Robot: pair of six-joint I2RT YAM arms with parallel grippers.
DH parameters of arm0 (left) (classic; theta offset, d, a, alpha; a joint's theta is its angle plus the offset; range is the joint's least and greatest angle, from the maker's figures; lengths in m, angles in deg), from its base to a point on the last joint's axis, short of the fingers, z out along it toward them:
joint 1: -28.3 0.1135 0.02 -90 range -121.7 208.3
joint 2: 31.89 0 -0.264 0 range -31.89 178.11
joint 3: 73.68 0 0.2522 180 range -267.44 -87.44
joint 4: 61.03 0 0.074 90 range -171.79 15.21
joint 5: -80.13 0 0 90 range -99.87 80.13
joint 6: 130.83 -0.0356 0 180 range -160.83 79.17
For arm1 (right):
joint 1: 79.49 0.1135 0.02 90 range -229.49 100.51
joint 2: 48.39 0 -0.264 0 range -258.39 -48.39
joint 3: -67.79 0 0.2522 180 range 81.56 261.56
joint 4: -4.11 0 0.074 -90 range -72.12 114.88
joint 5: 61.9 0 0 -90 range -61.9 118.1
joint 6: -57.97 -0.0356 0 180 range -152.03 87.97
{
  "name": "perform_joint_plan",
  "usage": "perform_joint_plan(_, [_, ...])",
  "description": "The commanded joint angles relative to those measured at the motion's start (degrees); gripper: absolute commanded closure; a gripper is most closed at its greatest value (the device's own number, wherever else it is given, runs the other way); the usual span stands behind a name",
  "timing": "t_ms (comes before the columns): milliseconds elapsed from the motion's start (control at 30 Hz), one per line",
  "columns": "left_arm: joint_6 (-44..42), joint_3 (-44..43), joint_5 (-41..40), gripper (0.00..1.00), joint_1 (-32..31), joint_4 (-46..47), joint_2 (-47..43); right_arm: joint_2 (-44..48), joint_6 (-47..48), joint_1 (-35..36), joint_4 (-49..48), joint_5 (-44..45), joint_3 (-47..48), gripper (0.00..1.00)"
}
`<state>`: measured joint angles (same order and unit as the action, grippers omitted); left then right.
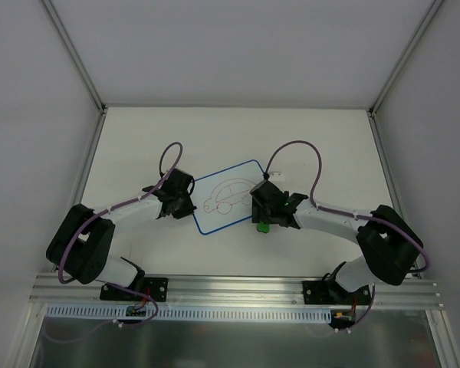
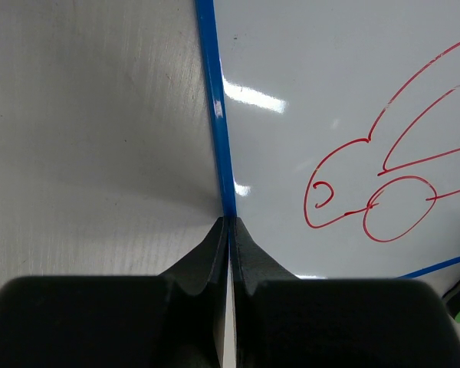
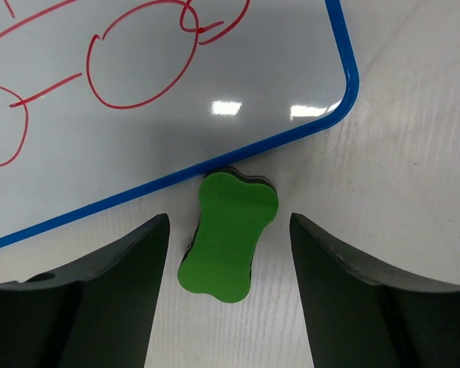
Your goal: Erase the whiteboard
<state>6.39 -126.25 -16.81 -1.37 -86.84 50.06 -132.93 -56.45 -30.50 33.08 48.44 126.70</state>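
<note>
Nearest the bases, the right gripper (image 3: 230, 220) hangs just off the whiteboard's (image 1: 228, 195) near edge, close to its near right corner. Its fingers stand apart, one on either side of the green eraser (image 3: 225, 244), with a gap of bare table showing on both sides, so nothing is gripped yet. The eraser lies flat on the table, its far end touching the whiteboard's blue border (image 3: 215, 167). The fingers straddle its narrow waist, which looks like the surest place to pinch it.

At the whiteboard's left edge, the left gripper (image 2: 230, 222) has its fingers pressed together with nothing between them. The joined tips sit right at the blue border; whether they bear down on it cannot be told. The likely reason for that placement is to brace the whiteboard so it does not slide under wiping strokes.

The whiteboard itself lies flat and skewed on the table (image 1: 215, 138), between the two grippers. The red car drawing (image 1: 226, 198) is whole across its middle, so the erasing has not yet begun. Beyond the whiteboard's far edge lies bare table.
</note>
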Motion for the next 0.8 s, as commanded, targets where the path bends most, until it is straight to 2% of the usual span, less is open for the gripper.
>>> perform_joint_plan(0, [0.15,1.98,-0.27,1.0,-0.74,-7.11,1.19,-2.12,-3.43,0.23,1.41,2.69,2.14,0.33])
perform_joint_plan(167, [0.24,2.16,-0.36,1.0,-0.83,-7.11,0.75,-2.66,-5.1,0.23,1.41,1.55,1.35,0.39])
perform_joint_plan(300, [0.24,2.16,-0.36,1.0,-0.91,-7.11,0.93,-2.48,-5.19,0.14,1.32,1.9,0.91,0.51])
perform_joint_plan(333, [0.15,1.98,-0.36,1.0,-0.92,-7.11,0.93,-2.48,-5.11,0.23,1.41,1.9,0.91,0.61])
perform_joint_plan(367, [0.15,1.98,-0.27,1.0,-1.0,-7.11,1.02,-2.39,-4.93,0.14,1.32,1.99,1.0,0.66])
perform_joint_plan(400, [0.15,1.89,-0.27,1.0,-0.92,-7.11,1.1,-2.31,-4.5,0.23,1.32,1.99,1.08,0.77])
perform_joint_plan(500, [-0.02,1.89,-0.18,1.0,-1.0,-7.02,1.37,-2.22,-2.74,0.14,1.32,2.16,2.22,0.95])
perform_joint_plan(567, [-0.11,1.89,-0.09,1.0,-1.09,-7.02,1.28,-1.87,-0.81,0.23,1.41,2.08,3.28,1.0])
perform_joint_plan(767, [-0.64,2.07,-0.09,1.0,-1.09,-7.11,1.28,0.86,6.91,-0.21,1.58,0.33,7.32,1.0])
